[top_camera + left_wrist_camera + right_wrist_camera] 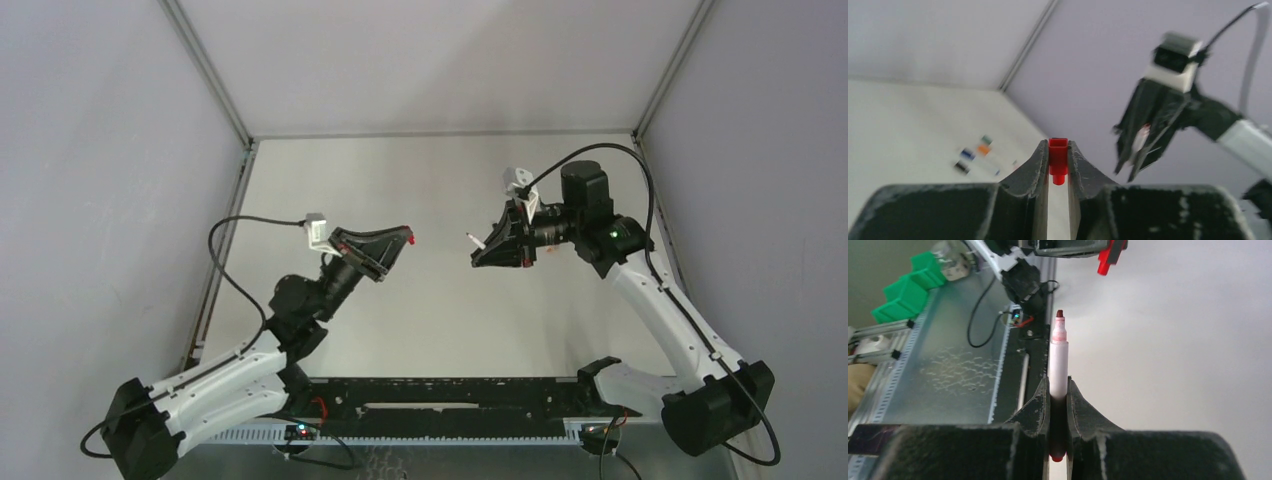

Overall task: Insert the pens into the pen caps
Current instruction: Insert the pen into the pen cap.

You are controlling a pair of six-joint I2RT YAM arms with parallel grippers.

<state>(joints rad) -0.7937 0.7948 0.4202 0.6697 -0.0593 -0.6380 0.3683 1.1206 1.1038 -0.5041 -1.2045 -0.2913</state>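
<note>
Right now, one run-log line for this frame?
left claw: shut on red cap | right claw: shut on pen, tip bare | pen and cap: apart, mid-air | insertion: not yet done

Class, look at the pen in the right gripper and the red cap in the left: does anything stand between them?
Nothing visible does. The pen, clamped in the right gripper, points roughly toward the red cap in the left gripper; only open air above the table separates them.
</note>
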